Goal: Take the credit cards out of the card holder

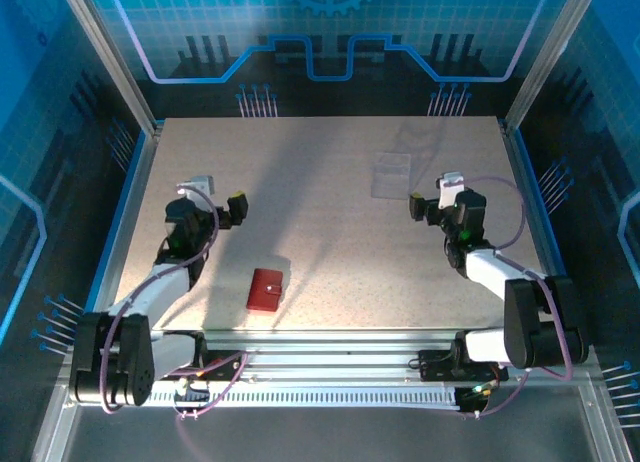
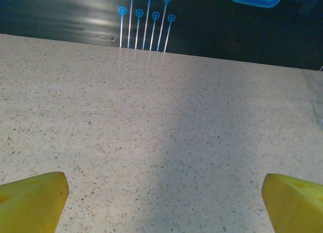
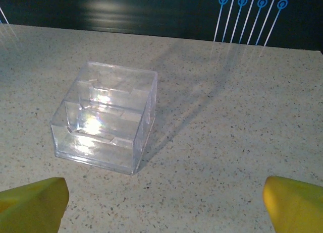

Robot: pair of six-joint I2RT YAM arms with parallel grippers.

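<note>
One closed card holder (image 1: 265, 290) lies flat on the bench (image 1: 340, 252) near the front edge, closer to your left arm's base than to the right. No credit cards show, so judge them tucked inside. The step in hand looks like the first reach, because the fold must be opened before any card can be pinched. Bring one hand down to pin a cover against the bench and let the other lift the free edge. A lone grab will likely just slide the thing. Come in low and square to its long side.

Farther out, the left hand (image 1: 236, 206) hangs high beyond the holder, fingers spread wide with nothing between them, pointing toward the bench's middle. The right hand (image 1: 418, 207) mirrors it well across the bench, equally wide and empty. Just beyond it sits a clear plastic box (image 3: 106, 114), a likely drop spot.
</note>
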